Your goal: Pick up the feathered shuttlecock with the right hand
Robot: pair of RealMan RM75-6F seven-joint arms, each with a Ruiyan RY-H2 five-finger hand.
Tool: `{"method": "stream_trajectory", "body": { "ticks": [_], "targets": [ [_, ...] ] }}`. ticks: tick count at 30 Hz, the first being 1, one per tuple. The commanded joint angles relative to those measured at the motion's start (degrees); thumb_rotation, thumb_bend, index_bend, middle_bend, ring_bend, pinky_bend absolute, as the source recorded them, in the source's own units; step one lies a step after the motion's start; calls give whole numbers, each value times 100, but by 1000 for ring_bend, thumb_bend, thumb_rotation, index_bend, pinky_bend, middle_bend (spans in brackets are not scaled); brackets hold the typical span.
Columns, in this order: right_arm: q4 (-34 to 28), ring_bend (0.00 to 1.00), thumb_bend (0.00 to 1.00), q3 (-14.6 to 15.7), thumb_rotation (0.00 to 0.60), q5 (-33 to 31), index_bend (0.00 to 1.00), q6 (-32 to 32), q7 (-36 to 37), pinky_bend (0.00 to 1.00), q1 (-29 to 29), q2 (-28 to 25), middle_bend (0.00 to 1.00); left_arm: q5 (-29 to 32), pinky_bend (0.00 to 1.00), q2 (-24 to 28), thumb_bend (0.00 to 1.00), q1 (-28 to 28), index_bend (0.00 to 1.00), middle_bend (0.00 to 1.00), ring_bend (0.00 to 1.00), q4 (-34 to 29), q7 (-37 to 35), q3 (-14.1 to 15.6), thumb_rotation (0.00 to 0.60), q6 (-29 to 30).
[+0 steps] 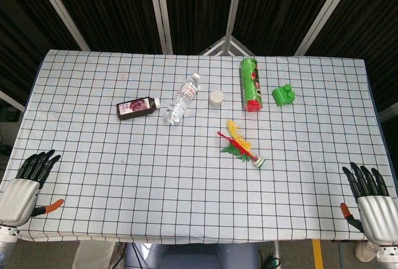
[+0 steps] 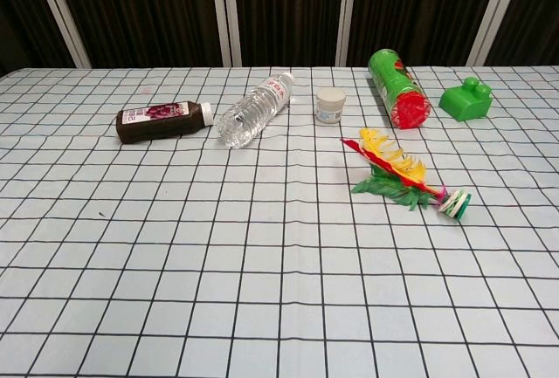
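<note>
**Fingers spread, both hands idle at the near corners**

Fingers (image 1: 364,177) of the right hand (image 1: 368,202) point away from the robot, straight and slightly fanned, gripping nothing; the hand hovers palm down at the near right corner of the table (image 1: 93,219), its orange-tipped thumb out to the side. From the head view, the left hand (image 1: 25,185) mirrors it at the near left corner, dark fingers extended and apart, thumb splayed, also empty. Both are well apart from every object.

Also in the head view, the shuttlecock (image 1: 241,147) lies on its side right of the table's middle, yellow, red and green feathers toward the far left, its white-and-green base toward the near right. Beyond it runs a row: a dark bottle (image 1: 137,107) on its side, a clear water bottle (image 1: 181,100) lying down, a small white jar (image 1: 216,99) upright, a green can (image 1: 250,84) lying with its red end toward the robot, and a green block (image 1: 283,94).

From the chest view, neither hand shows, only the checked cloth and the objects. The shuttlecock (image 2: 406,177) shows closer, its stacked disc base near the right. The dark bottle (image 2: 162,121) has a purple label with fruit pictured; its writing is too small to read. The water bottle (image 2: 252,111) carries a faint label, unreadable. The jar (image 2: 330,105) stands between it and the can (image 2: 397,87), whose printing cannot be made out. The block (image 2: 466,98) sits at the far right.
</note>
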State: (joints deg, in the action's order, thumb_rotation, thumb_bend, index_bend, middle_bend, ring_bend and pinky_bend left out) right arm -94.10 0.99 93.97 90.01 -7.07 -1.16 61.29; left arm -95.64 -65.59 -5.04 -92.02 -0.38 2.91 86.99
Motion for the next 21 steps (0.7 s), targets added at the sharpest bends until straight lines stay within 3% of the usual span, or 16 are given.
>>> {"method": "stream_trajectory", "body": {
  "ticks": [1, 11, 16, 21],
  "targets": [
    [-2, 0, 404, 4, 600, 10, 0, -6, 7, 0, 3, 0, 0, -2, 0, 0, 0, 1, 0, 0, 0, 1, 4, 1, 600, 2],
    [-502, 0, 399, -230, 600, -182, 2, -368, 233, 0, 320, 70, 0, -8, 0, -7, 0, -3, 0, 0, 0, -3, 8, -1, 600, -1],
    [-947, 0, 399, -686, 600, -490, 137, -900, -203, 0, 881, 309, 0, 22, 0, -10, 0, -18, 0, 0, 0, -12, 20, -10, 600, -41],
    [-1280, 0, 400, -1243, 600, -1359, 283, -1590, -867, 0, 1569, 934, 44, 56, 0, 13, 0, -17, 0, 0, 0, -27, -57, -19, 600, -44]
  ]
}}
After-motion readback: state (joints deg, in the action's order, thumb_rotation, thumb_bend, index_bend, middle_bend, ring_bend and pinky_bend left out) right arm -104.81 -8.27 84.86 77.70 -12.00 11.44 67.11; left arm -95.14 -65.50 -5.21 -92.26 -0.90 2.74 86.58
